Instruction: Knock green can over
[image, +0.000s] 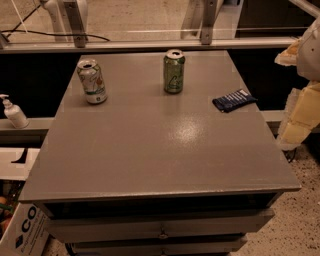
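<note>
The green can (174, 71) stands upright at the back middle of the grey table (150, 145). It has a dark green body, pale swirl markings and a silver top. Part of my pale arm (305, 100) shows at the right edge of the view, beside the table and well to the right of the can. My gripper is open at the right edge, and nothing of it shows near the can.
A mostly white can (92, 81) with green and red markings stands upright at the back left. A dark blue snack packet (233, 100) lies near the right edge. A white pump bottle (13, 113) stands on a ledge to the left. A railing (150, 45) runs behind the table.
</note>
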